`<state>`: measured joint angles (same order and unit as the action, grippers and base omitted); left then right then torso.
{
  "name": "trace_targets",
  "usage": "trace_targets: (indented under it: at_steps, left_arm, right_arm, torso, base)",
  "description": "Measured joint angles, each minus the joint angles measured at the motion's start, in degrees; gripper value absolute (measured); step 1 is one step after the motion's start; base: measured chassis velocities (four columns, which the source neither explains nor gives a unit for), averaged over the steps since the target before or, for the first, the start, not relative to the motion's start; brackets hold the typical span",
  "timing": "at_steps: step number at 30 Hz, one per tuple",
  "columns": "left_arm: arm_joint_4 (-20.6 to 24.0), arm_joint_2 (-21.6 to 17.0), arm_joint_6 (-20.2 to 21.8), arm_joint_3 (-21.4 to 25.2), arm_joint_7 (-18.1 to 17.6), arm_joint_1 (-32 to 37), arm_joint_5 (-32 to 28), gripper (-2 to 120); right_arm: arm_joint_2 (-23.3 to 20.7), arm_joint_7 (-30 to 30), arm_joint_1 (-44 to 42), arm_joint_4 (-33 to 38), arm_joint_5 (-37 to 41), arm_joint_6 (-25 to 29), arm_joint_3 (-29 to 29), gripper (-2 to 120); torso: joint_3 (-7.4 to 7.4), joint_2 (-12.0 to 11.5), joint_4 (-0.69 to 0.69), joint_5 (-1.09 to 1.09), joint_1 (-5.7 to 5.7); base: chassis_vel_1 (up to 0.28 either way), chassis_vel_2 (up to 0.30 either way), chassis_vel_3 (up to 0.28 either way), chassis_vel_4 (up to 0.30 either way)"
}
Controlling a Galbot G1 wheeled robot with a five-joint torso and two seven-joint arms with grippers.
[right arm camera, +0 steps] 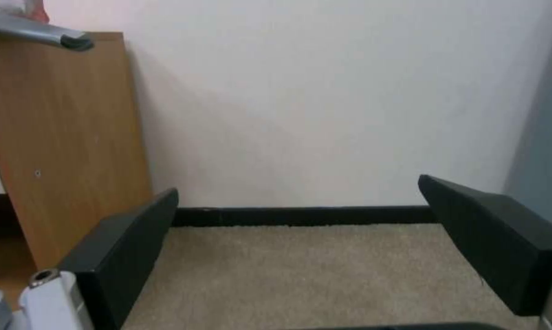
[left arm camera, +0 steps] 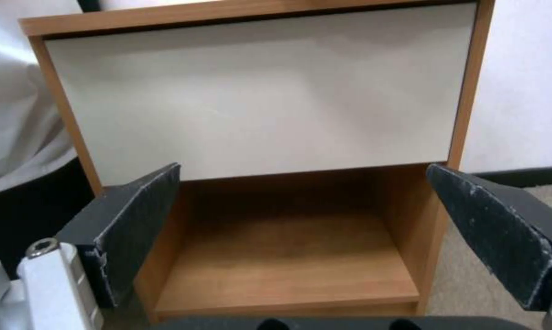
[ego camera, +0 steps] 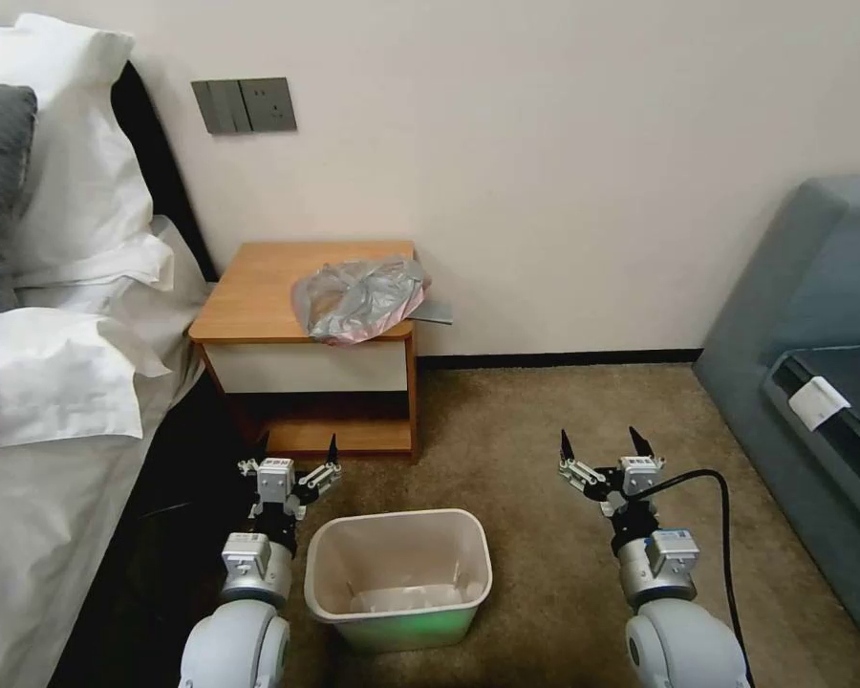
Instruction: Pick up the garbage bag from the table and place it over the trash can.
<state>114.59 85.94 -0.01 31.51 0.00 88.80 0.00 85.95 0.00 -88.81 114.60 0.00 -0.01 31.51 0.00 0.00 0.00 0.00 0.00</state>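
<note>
**Bag untouched, and a slippery grab ahead**

The garbage bag (ego camera: 358, 297) lies crumpled at the right front corner of the table (ego camera: 258, 287), its edge spilling over the side and over a flat grey item (ego camera: 434, 312) jutting from beneath it. Both claws hang low with fingers spread wide and empty: the left claw (ego camera: 298, 456) beside the trash can (ego camera: 398, 575) and facing the table's white drawer front (left arm camera: 257, 101), the right claw (ego camera: 602, 447) out over the carpet (ego camera: 526, 430). I reckon a loose pinch on that thin film could slip, or drag the grey item off the edge. The bag could also snag instead of opening over the rim.
</note>
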Motion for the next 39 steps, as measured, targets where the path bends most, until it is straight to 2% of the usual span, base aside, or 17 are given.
trace_targets:
  at_steps: [39]
  left_arm:
    - [0.0,0.0,0.0,0.0,0.0,0.0,0.0,100]
  right_arm:
    - [0.0,0.0,0.0,0.0,0.0,0.0,0.0,100]
  torso:
    - [0.0,0.0,0.0,0.0,0.0]
  base:
    - [0.0,0.0,0.0,0.0]
